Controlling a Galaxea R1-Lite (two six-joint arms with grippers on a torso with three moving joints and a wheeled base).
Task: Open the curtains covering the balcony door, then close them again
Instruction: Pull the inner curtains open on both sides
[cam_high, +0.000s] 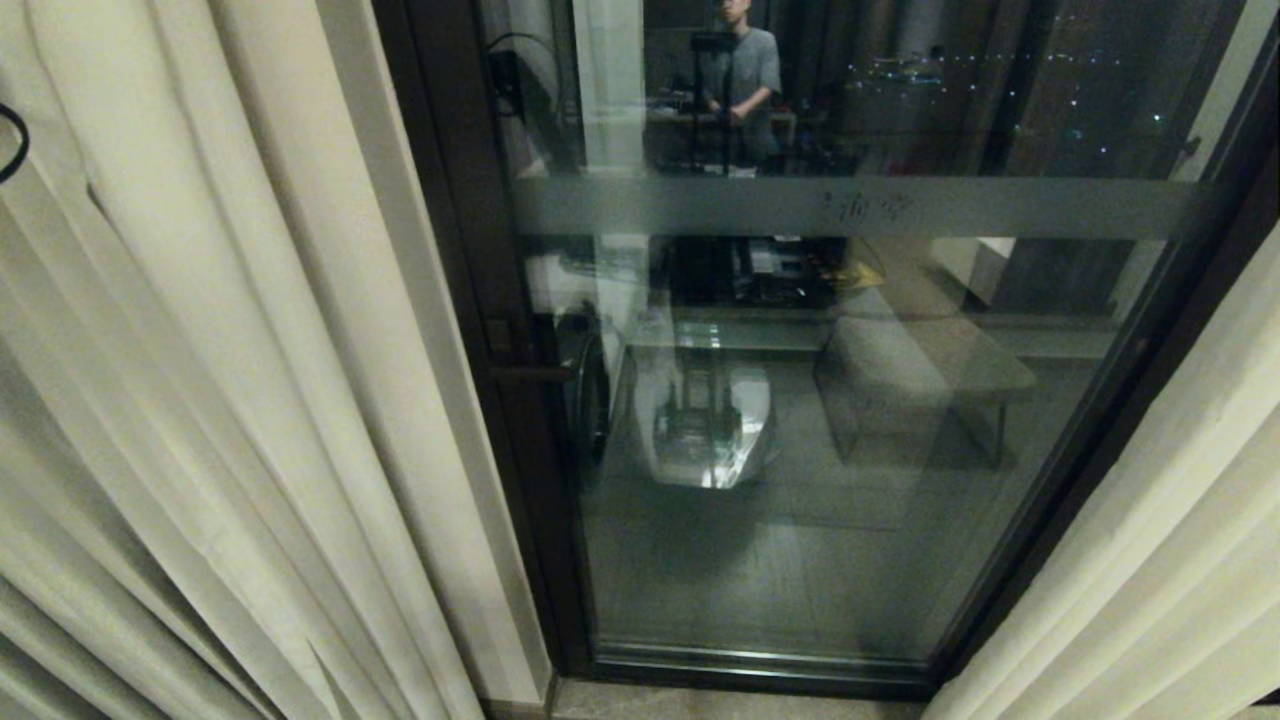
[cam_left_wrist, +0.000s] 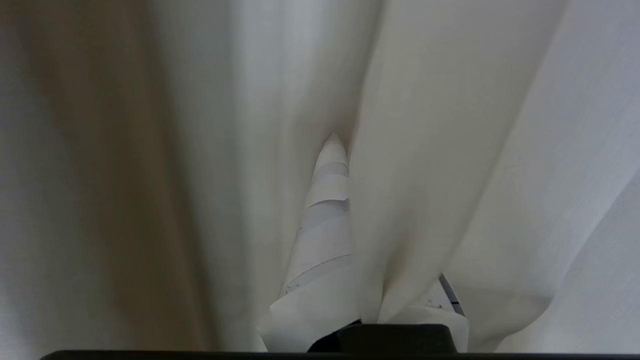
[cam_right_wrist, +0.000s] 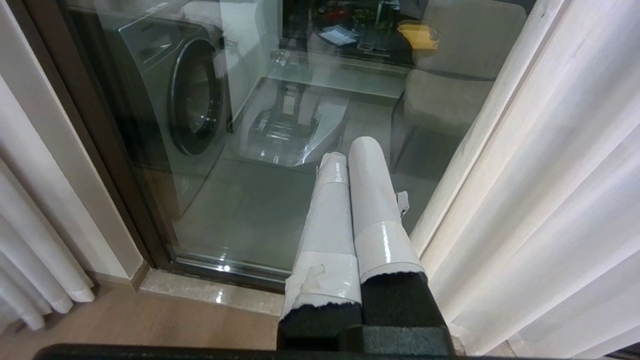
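Observation:
The curtains hang drawn apart in the head view, with the left panel (cam_high: 200, 350) and the right panel (cam_high: 1150, 560) on either side of the bare glass. The balcony door (cam_high: 800, 520) shows between them, with its dark frame (cam_high: 470, 300) and frosted band (cam_high: 850, 205). In the left wrist view my left gripper (cam_left_wrist: 345, 145) is buried in cream curtain (cam_left_wrist: 440, 150) folds. It is shut on a fold that runs down between its taped fingers (cam_left_wrist: 325, 225). My right gripper (cam_right_wrist: 350, 150) is shut and holds nothing, low before the door glass (cam_right_wrist: 240, 200), beside the right curtain (cam_right_wrist: 550, 175).
A washing machine (cam_right_wrist: 192, 97) stands behind the glass at the left. The glass reflects a standing person (cam_high: 740, 70), my own base (cam_high: 705, 420) and a bench (cam_high: 920, 370). A stone sill (cam_right_wrist: 210, 292) and wooden floor (cam_right_wrist: 125, 325) lie below the door.

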